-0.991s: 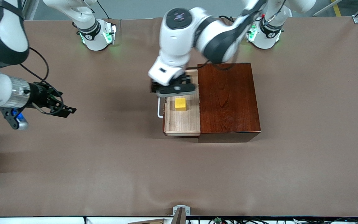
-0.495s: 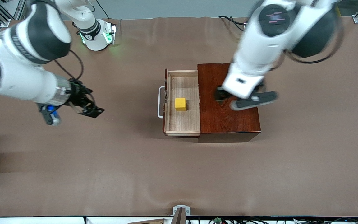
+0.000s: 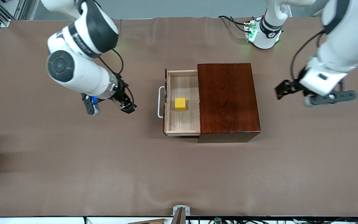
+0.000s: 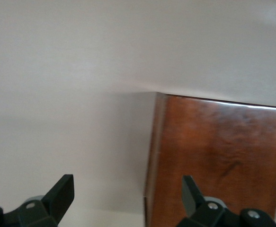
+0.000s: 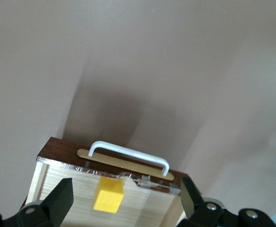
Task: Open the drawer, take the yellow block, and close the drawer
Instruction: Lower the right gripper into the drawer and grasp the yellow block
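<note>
Pale-wood drawer pulled out of dark reddish-brown wooden box on brown tabletop; small yellow cube inside, mid-floor. Right tool over tabletop before white handle, spread, empty. Left tool over tabletop toward left arm's end, spread, empty.

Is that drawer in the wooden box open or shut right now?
Open. The drawer is pulled out of the wooden box, its pale interior exposed with the yellow block inside.
</note>
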Motion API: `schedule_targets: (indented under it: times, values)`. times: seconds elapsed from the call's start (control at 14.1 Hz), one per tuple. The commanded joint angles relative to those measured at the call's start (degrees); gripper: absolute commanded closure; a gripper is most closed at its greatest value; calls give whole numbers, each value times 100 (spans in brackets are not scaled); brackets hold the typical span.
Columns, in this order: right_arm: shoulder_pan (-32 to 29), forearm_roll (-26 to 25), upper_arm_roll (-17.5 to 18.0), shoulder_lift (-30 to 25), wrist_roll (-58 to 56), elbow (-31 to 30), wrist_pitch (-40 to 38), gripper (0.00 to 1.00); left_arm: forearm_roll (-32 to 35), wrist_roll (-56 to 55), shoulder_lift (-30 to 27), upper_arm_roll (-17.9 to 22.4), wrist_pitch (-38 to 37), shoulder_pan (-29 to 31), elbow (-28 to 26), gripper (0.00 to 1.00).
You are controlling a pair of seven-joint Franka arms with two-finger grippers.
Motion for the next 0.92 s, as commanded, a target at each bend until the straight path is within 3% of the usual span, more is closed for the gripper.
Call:
schedule_targets:
  times: [0.0,0.21,0.64,0.85]
  values:
    - [345,-187,-68,215,774,58,533,0,-43,722,-258,-71,50,464,-274,0]
    - [837,-759,-59,531,1557,58,1141,0,-51,1183,-319,-62,41,695,-283,0]
    - [1444,-804,-68,997,1937,85,1660,0,-43,1191,-302,-79,59,686,-265,0]
    - [1454,-795,-59,1278,2103,85,2011,0,-43,1200,-302,-62,59,686,-221,0]
